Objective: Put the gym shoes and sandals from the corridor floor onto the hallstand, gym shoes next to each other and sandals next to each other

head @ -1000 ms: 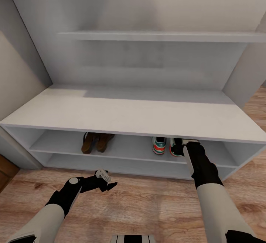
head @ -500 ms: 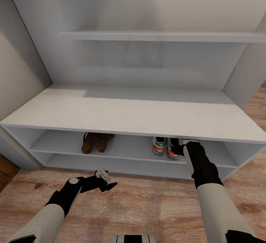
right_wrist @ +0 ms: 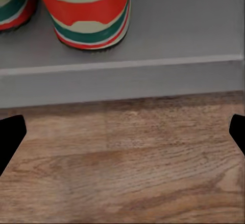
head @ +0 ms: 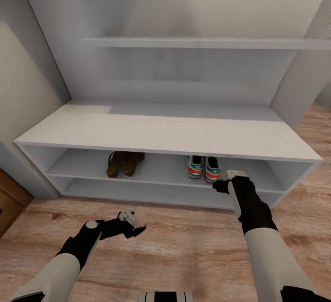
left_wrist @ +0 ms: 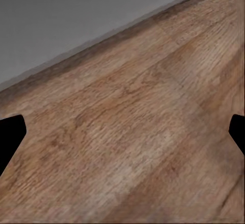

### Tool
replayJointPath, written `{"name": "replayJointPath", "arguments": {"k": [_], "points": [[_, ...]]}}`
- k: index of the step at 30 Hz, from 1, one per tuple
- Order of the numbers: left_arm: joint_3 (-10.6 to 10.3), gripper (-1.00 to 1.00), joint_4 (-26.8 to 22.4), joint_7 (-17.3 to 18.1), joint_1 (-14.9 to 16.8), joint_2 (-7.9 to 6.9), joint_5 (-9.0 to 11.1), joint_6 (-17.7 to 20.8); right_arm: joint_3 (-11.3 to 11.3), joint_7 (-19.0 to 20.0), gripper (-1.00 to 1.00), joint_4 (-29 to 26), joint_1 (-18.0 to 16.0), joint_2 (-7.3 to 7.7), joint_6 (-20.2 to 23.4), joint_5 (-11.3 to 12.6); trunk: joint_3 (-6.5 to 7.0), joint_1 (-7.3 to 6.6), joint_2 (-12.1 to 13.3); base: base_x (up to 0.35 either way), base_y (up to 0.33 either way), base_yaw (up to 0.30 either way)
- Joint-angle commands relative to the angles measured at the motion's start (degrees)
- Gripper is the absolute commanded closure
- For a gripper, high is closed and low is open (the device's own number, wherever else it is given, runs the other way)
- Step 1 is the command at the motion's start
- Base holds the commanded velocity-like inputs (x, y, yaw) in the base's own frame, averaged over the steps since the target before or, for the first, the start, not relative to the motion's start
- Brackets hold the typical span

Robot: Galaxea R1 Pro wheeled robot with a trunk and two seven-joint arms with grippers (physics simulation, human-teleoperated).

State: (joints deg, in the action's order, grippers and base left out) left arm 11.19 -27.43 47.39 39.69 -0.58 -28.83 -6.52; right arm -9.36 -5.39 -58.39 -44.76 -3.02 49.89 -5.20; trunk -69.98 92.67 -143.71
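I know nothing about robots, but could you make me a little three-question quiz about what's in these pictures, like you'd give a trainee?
1. True or false: the two gym shoes stand side by side on the upper shelf row of the hallstand.
2. Where are the two sandals?
A. On the corridor floor
B. On the same shelf, toward the robot's left of the gym shoes
C. On the hallstand's flat top
3. Fill in: the right gripper is ____, holding nothing, just in front of the shelf.

Key
1. True.
2. B.
3. Open: in the right wrist view its fingertips sit wide apart with only the corridor floor between them.
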Motion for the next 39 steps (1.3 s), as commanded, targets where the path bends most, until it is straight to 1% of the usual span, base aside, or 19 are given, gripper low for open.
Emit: {"name": "replayJointPath", "arguments": {"k": [1,26,31,39], "points": [[0.41,-1.00,0.01,0.25,0.04,0.05,-0.61,-0.51,-0.13,0.23,-1.00,-0.06,-0.04,-0.06,0.28,-0.51,-0.04,-0.05,-0.02,-0.336,0.000,0.000],[0.46,-1.00,0.01,0.25,0.04,0.05,-0.59,-0.51,-0.29,0.46,-1.00,0.03,0.02,-0.06,0.24,-0.35,-0.04,-0.05,-0.02,-0.334,0.000,0.000],[0.48,-1.00,0.01,0.25,0.04,0.05,-0.59,-0.51,-0.30,0.46,-1.00,0.16,0.08,-0.06,0.20,-0.34,-0.04,-0.05,-0.02,-0.143,0.000,0.000],[0.48,-1.00,0.01,0.25,0.04,0.05,-0.61,-0.51,-0.31,0.63,-1.00,0.77,0.24,-0.06,-0.15,-0.25,-0.04,-0.05,-0.02,-0.012,0.000,0.000]]}}
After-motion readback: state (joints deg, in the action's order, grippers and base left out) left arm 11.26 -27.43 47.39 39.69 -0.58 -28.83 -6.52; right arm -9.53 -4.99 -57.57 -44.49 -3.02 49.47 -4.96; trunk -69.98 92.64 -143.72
